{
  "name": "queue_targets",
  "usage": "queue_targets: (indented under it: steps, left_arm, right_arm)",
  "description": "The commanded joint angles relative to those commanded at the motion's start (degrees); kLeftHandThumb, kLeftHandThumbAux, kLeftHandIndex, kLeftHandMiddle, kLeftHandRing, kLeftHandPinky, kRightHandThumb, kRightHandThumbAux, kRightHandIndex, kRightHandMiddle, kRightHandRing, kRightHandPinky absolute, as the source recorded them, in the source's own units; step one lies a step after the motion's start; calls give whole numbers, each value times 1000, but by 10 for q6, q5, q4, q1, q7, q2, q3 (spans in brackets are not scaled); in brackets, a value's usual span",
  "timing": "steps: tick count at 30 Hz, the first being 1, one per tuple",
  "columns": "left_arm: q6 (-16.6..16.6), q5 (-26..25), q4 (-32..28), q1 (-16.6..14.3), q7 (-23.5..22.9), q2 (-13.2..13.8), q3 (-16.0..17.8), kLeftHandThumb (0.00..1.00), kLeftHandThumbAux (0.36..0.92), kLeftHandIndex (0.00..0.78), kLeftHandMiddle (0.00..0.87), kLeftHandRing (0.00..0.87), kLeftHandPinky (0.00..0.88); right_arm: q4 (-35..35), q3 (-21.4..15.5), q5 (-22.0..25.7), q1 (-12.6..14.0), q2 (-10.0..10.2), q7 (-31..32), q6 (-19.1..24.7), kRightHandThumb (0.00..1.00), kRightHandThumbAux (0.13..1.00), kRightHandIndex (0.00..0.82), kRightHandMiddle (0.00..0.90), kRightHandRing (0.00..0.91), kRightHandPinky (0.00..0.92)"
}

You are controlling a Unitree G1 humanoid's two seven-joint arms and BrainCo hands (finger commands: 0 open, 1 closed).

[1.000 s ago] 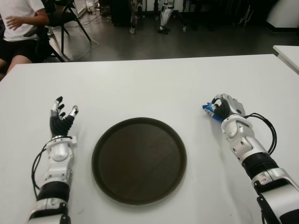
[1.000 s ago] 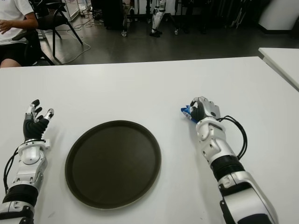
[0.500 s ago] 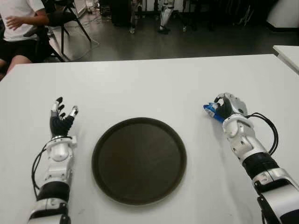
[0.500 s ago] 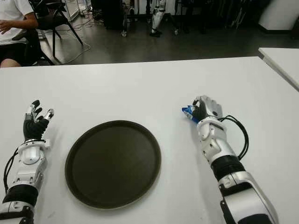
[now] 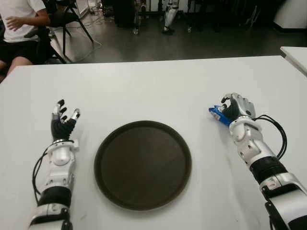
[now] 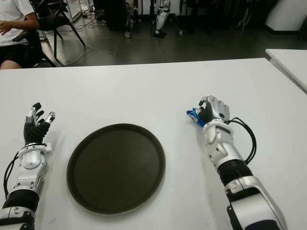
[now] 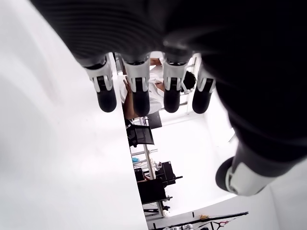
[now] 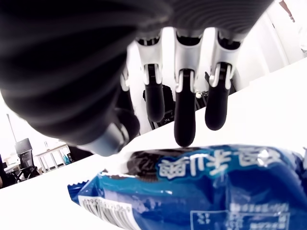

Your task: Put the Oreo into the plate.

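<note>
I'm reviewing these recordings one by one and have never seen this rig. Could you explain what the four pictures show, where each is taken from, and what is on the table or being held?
This is a humanoid robot with two arms, each ending in a hand with several fingers. The two wide pictures come from a stereo camera on its head, looking down at a white table. The two close-ups come from cameras on its wrists, each looking at its own hand.

In the middle of the table lies a round dark plate with nothing in it. To the right of the plate, the right hand is partly open at a blue Oreo packet; its wrist view shows the fingers over the wrapper. The left hand shows left of the plate, fingers spread, holding nothing.

Beyond the table, a person sits at the far left.
</note>
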Motion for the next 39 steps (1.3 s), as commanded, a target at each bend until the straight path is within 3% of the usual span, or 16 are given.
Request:
queue_targets:
  steps: [4, 10, 21, 31, 39]
  left_arm:
    - [-1, 0, 0, 1, -1, 0, -1, 260, 651, 61, 90, 58, 17]
    - [-1, 2, 9, -4, 0, 3, 0, 277, 642, 66, 94, 62, 27]
    - [-1, 3, 17, -7, 3, 4, 0, 243, 645, 57, 89, 58, 23]
    - [-5, 5, 23, -9, 3, 4, -2, 247, 644, 64, 99, 71, 32]
    - [-1, 5, 26, -11, 4, 4, -2, 259, 639, 66, 100, 74, 40]
  right_arm:
    - [-2, 7, -8, -1, -3, 6, 10, 183, 653, 103, 125, 133, 139]
    - [-6, 18, -23, 1, -11, 5, 17, 144, 596, 13, 18, 19, 20]
    - [-14, 37, -37, 3, -23, 13, 8, 122, 509, 0, 0, 0, 0]
    - [-6, 43, -37, 1, -31, 9, -17, 84, 507, 0, 0, 0, 0]
    - [-30, 47, -48, 5, -40, 14, -6, 63, 529, 0, 0, 0, 0]
